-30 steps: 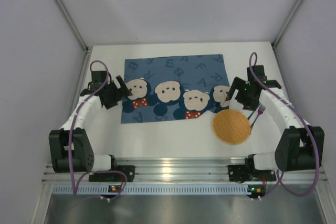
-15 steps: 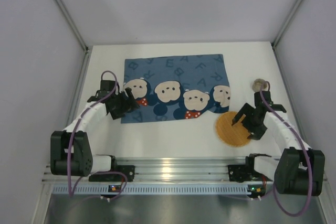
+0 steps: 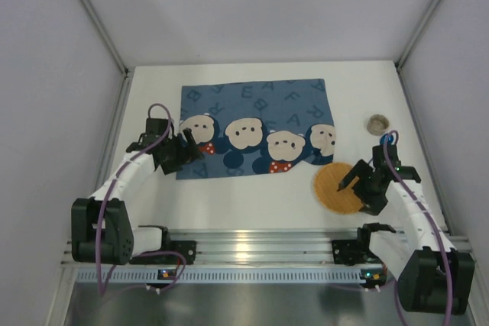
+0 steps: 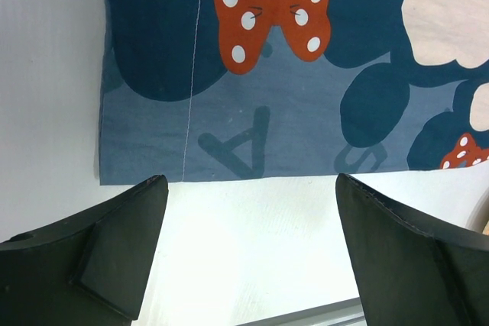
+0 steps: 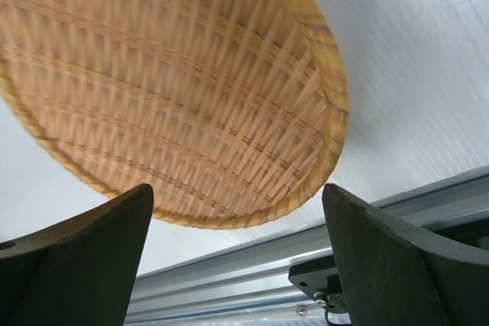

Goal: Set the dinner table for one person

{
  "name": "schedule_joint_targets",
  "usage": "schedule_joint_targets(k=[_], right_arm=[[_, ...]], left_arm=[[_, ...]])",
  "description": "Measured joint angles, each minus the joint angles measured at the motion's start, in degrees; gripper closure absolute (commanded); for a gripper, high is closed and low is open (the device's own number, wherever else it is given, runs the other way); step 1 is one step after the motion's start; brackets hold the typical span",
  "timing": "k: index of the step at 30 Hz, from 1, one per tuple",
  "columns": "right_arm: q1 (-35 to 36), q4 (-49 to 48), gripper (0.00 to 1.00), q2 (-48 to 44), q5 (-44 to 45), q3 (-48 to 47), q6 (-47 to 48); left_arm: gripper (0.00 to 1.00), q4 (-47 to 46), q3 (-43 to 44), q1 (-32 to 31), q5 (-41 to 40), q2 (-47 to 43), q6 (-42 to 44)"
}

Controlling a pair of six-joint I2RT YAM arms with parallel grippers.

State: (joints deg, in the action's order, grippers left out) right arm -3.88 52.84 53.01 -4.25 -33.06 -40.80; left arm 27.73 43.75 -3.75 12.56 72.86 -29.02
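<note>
**While both grippers gape, the white table lies bare beneath the left one**

Where the left gripper (image 4: pixel 248 188) hangs near the table's left side, its two dark fingers are spread wide with nothing between them. Its wrist view shows plain white dinner table (image 3: pixel 252 202) directly under the gap. The near edge of the blue bear-patterned placemat (image 3: pixel 260 112) lies just ahead of the fingertips, with a red spotted bow printed on the cloth beyond it. No finger touches the cloth.

On the right side, the right gripper (image 5: pixel 237 192) is likewise spread wide and holds nothing. It sits low over the near right part of the table, at the right edge of a round woven plate (image 3: pixel 330 187). In its wrist view the plate's rim curves across the space ahead of the two fingers, and white tabletop shows to the right of it. Whether a finger touches the plate I cannot tell, as that view is blurred.

The plate lies flat on the table, just beside the placemat's near right corner. A small round greyish thing (image 3: pixel 377 122) stands farther back, apart from both.
</note>
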Motion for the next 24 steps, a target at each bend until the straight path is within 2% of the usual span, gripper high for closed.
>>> schedule_joint_targets(k=[5,12,17,23,24], right_arm=[[0.0,1.3,0.08,-0.1,-1.0,4.6,-0.9],[0.0,1.0,0.09,1.1,-0.9,4.7,-1.0],[0.0,-1.8,0.12,5.8,-0.5,4.7,-1.1],[0.0,-3.4,0.20,8.5,0.3,4.3,-2.0],[0.0,-3.6,0.25,8.3,0.5,4.3,-2.3]], left_arm=[[0.04,0.2,0.0,-0.7,0.0,0.0,0.2],[0.04,0.4,-0.3,-1.5,0.0,0.0,0.2],[0.04,0.5,-0.4,-1.8,-0.2,0.0,0.2],[0.04,0.5,-0.5,-2.1,-0.2,0.0,0.2],[0.04,0.6,-0.5,-2.2,-0.2,0.0,0.2]])
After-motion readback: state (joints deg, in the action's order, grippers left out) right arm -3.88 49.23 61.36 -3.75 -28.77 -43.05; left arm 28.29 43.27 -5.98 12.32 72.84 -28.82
